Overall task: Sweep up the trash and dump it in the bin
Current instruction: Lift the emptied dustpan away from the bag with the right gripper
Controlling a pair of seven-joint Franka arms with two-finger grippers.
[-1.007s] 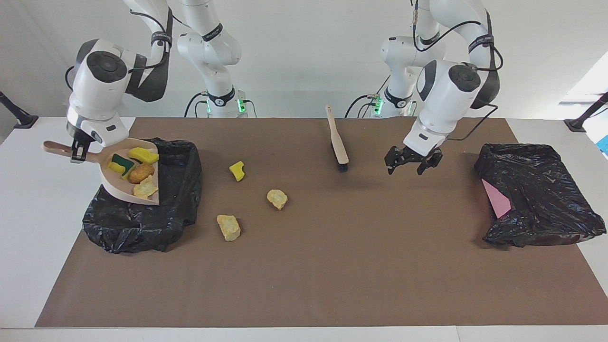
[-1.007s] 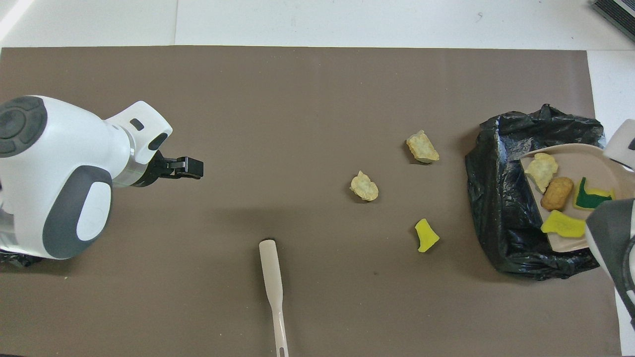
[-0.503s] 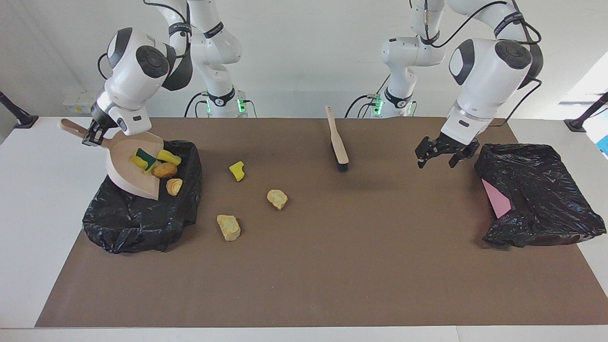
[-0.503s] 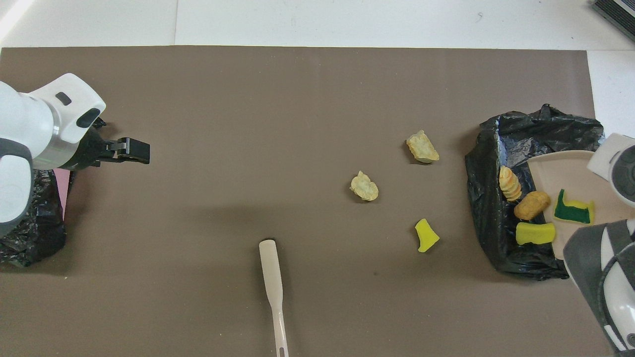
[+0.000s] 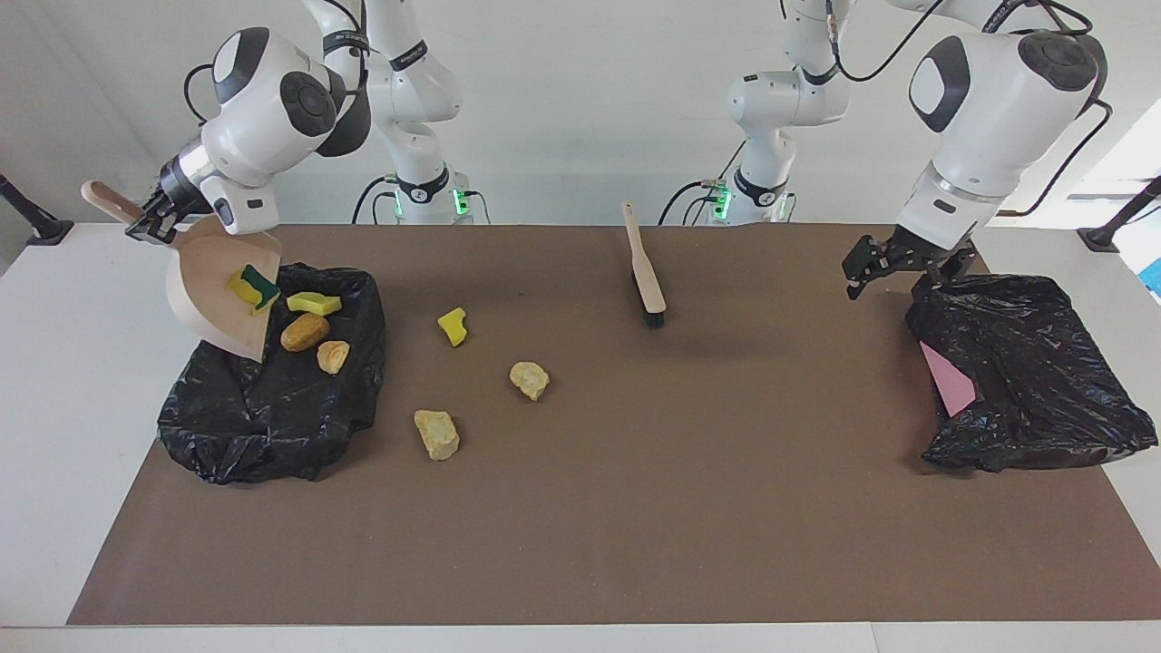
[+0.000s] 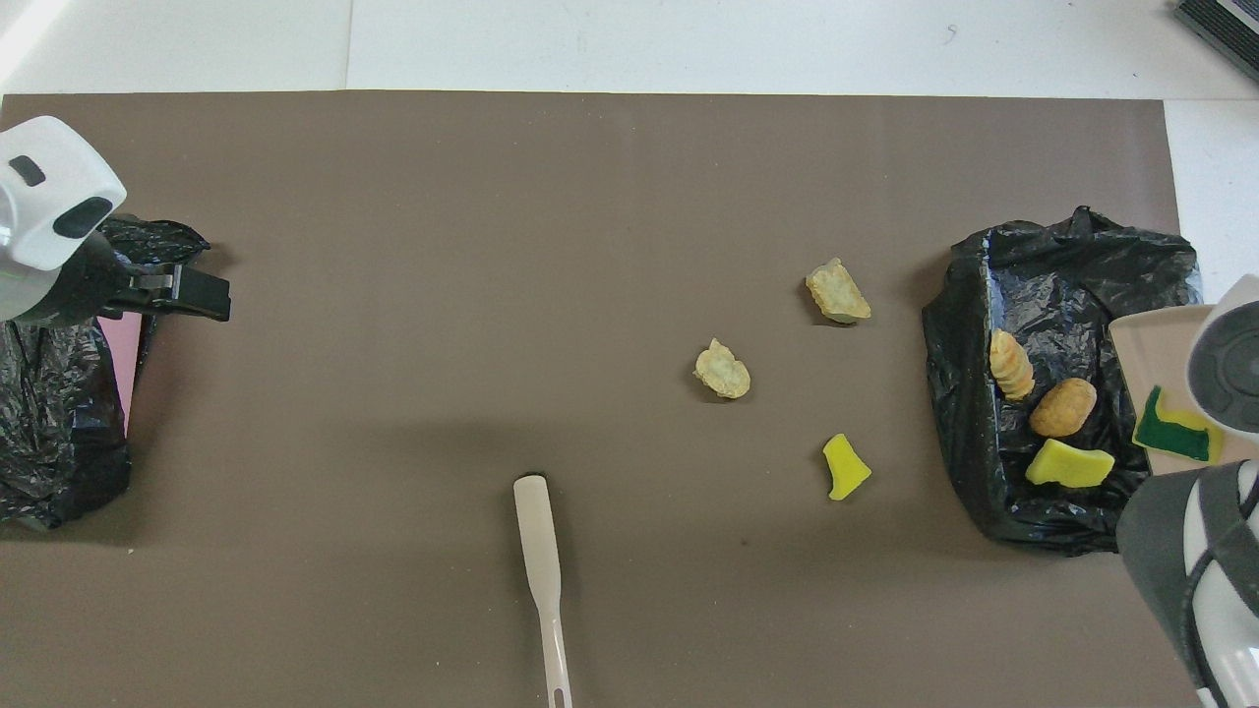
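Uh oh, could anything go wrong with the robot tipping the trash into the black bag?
A few things might. The green and yellow sponge clings to the tilted dustpan, held by the right gripper, and may not drop into the black bin. Three scraps lie on the brown mat, and the brush lies untouched near the robots, so they could get forgotten. The left gripper, open, hangs close over the other black bag and might snag it.

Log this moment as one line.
right gripper: tipping beige dustpan over black-lined bin | green-yellow sponge: on dustpan | left gripper: open, empty
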